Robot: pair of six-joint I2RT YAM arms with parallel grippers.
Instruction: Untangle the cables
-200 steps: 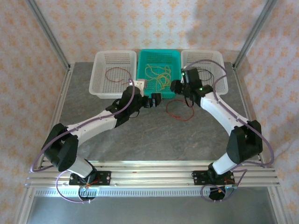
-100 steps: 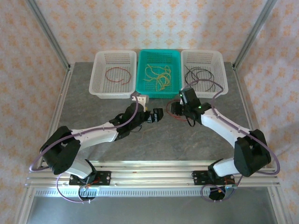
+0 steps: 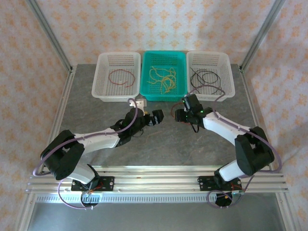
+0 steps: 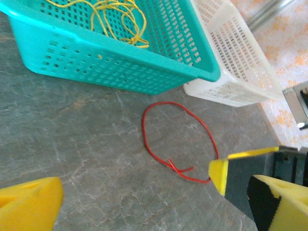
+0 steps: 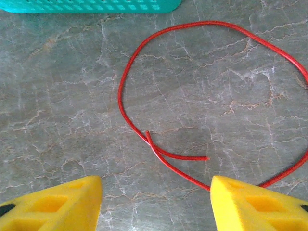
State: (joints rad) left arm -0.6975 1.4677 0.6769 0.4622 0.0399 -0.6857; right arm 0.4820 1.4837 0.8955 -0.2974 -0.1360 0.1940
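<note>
The right hand's fingers, spread apart, flank a red cable point(image 5: 119, 98) on the surface point(image 5: 57, 106), its loop cut off at frame's edge.

Bright, even, diffuse light falls throughout, leaving only faint, soft shadows on the table point(image 5: 72, 96). In both wrist views the yellow fingers point(image 5: 57, 199) look blurred close up, while the surface beyond them stays sharp.
</note>
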